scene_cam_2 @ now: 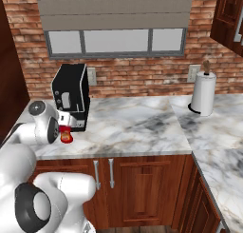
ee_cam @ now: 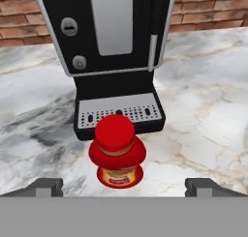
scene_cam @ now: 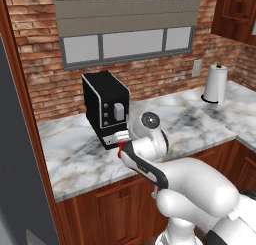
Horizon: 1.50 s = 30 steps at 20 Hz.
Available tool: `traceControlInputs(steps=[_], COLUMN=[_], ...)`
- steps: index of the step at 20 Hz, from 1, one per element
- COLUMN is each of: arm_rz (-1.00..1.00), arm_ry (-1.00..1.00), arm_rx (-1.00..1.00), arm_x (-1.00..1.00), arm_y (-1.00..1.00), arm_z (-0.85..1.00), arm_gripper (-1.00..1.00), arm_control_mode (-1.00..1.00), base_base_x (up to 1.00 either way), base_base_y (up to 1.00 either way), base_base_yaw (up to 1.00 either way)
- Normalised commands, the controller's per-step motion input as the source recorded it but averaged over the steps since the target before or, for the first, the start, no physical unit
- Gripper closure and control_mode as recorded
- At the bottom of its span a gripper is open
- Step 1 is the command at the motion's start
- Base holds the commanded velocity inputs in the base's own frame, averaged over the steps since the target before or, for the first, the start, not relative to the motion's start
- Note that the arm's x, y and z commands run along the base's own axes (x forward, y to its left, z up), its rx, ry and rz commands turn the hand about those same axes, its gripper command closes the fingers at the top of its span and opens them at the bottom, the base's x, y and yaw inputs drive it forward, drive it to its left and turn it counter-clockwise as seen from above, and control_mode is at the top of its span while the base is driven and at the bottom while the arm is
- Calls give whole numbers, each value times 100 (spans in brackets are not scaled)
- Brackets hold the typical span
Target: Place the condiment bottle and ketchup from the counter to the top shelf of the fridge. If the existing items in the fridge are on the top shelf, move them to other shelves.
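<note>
We note the arm folded forward from the base, its upper links bent low over the cabinet fronts and the wrist reaching out above the front edge of the counter (scene_cam: pixel 75 159), with the hand pitched down toward the marble. In the hand view the fingers (ee_cam: pixel 46 186) stand spread wide, one dark tip at each lower corner, nothing between them touching either pad. The gripper (ee_cam: pixel 124 188) is centred on the ketchup (ee_cam: pixel 117 156), which stands upright on the counter, red cap toward the camera, label band visible low on its body. We see the bottle apart from both tips, lying in the open gap but slightly beyond them. In the right base view the ketchup (scene_cam_2: pixel 66 135) shows as a small red shape just past the wrist, near the front left part of the counter. Just behind the bottle sits a black coffee machine (ee_cam: pixel 114 57); its perforated drip tray (ee_cam: pixel 118 112) is very close to the ketchup, and we cannot tell whether they touch. Farther along the counter, well apart to the right, stands a white paper towel roll (scene_cam_2: pixel 203 94) on its holder. Behind everything runs the brick wall (scene_cam: pixel 165 69) with a window (scene_cam: pixel 127 44) under a grey blind.
</note>
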Motion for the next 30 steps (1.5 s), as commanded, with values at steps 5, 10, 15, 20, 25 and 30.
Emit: traceControlInputs(steps=[5, 10, 15, 20, 25, 30], arm_rz=[0, 0, 0, 0, 0, 0], arm_ry=[-2, -5, -4, -3, -2, 0], arm_rx=[0, 0, 0, 0, 0, 0], arm_x=[13, 7, 6, 12, 17, 14], arm_y=[1, 10, 14, 6, 0, 0], arm_z=[-6, -16, -19, -10, -1, 0], arm_gripper=[-100, -100, -100, -100, -100, -100], arm_control_mode=[-100, -100, -100, -100, -100, -100], base_base_x=[0, 0, 0, 0, 0, 0], base_base_y=[0, 0, 0, 0, 0, 0], base_base_yaw=[0, 0, 0, 0, 0, 0])
